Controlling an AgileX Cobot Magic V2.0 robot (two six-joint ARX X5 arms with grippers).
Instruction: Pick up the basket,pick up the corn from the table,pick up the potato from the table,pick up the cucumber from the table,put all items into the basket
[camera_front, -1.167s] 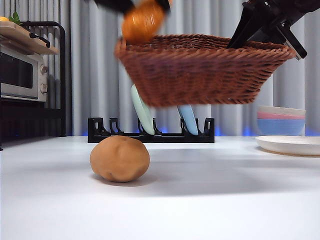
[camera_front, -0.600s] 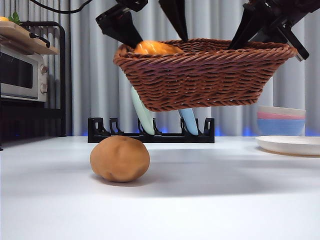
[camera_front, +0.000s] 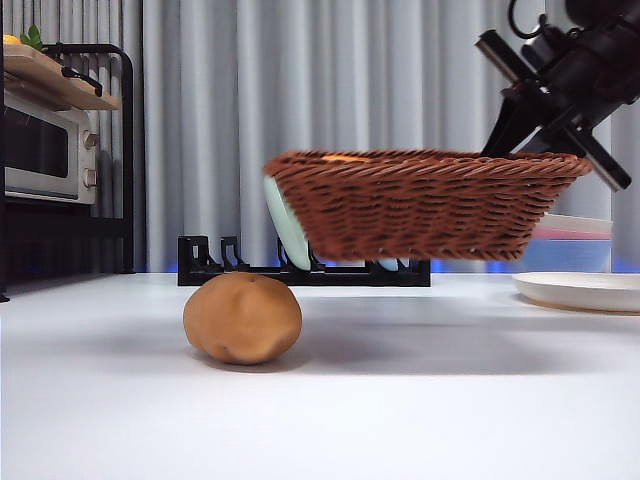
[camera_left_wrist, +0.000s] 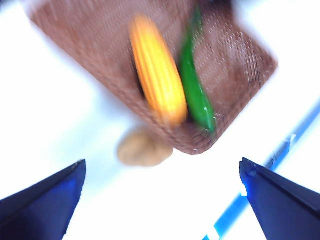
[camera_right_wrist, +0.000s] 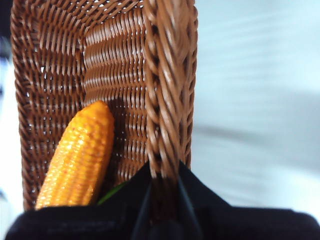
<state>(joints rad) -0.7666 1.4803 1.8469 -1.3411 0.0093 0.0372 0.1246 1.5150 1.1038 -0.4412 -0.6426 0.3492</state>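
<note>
Done: right tool (camera_right_wrist: 162, 200) clamped on basket (camera_front: 420, 205) rim, lifted; corn (camera_left_wrist: 157, 75) and cucumber (camera_left_wrist: 195, 95) inside.
Left: potato (camera_front: 242, 318) on bench (camera_front: 450, 400).
Left tool (camera_left_wrist: 160, 200): apart, empty.

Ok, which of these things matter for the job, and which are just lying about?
For the job:
- basket, held up by its rim in the right hand
- corn and cucumber, both in the basket
- potato, on the table
- left hand, open above

Lying about:
- dish rack
- plates
- microwave
</note>
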